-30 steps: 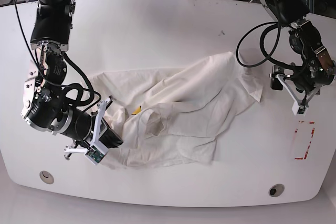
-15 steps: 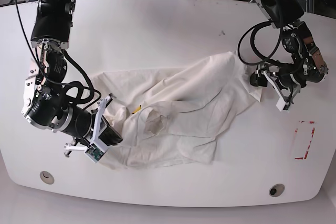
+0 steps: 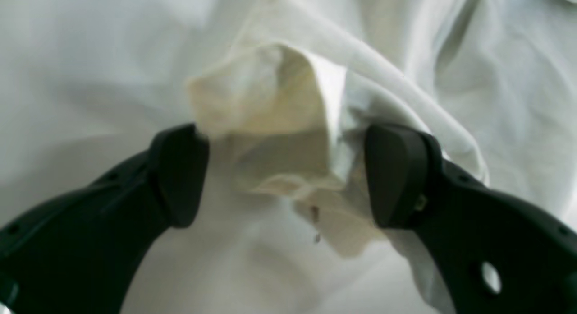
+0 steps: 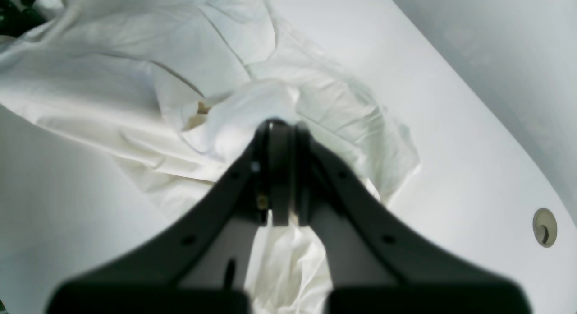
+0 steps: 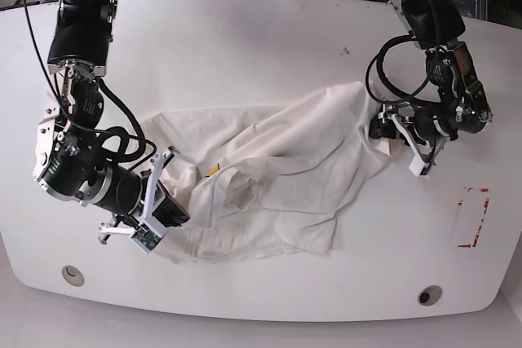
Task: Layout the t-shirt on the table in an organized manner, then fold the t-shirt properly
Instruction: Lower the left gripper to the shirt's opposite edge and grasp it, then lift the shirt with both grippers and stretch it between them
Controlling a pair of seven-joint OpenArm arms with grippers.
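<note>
The t-shirt (image 5: pixel 277 173) sprawls crumpled mid-table (image 5: pixel 245 46). The right gripper (image 4: pixel 280 129) has its jaws clamped on a fold at the left; the left gripper (image 3: pixel 286 174), jaws wide, straddles a bunched edge on the right.

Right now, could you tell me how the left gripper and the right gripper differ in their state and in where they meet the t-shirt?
The left gripper is open, its jaws either side of a raised fold of the t-shirt; the right gripper is shut on bunched cloth. In the base view, the left gripper is at the shirt's right edge, the right gripper at its lower left corner. Both have black jaws and meet the shirt's edge.
</note>
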